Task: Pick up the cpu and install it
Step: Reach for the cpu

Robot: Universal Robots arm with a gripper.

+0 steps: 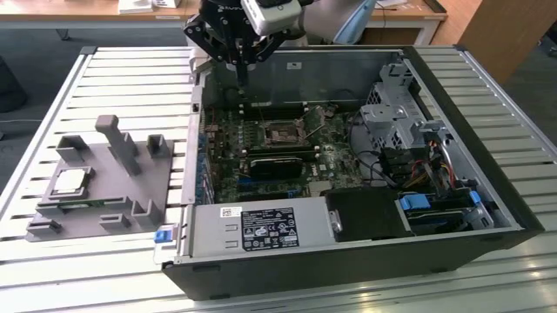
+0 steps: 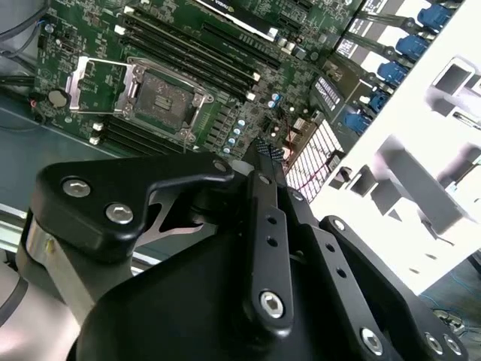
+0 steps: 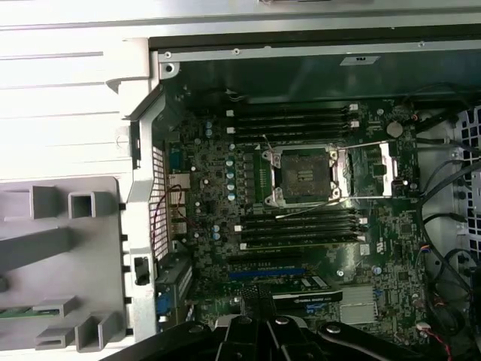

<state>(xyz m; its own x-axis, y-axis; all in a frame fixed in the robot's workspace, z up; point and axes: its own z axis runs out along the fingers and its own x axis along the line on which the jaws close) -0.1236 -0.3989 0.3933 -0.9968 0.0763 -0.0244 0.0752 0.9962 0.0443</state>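
The cpu (image 1: 72, 181) lies flat, metal face up, on a grey fixture (image 1: 104, 202) on the slatted table (image 1: 130, 85). It is square, with no long axis. Well apart, the claw (image 1: 241, 81) hangs clenched and empty above the open computer case (image 1: 348, 274).

surface: white slatted table (image 1: 130, 78) | on it: grey fixture (image 1: 83, 225), open computer case (image 1: 348, 267), side by side

Bright daylight covers the white slatted table (image 1: 130, 72); the open black computer case (image 1: 348, 267) is shadowed inside. Beside that case, the grey plastic fixture (image 2: 406, 173) glares white in the second wrist view.
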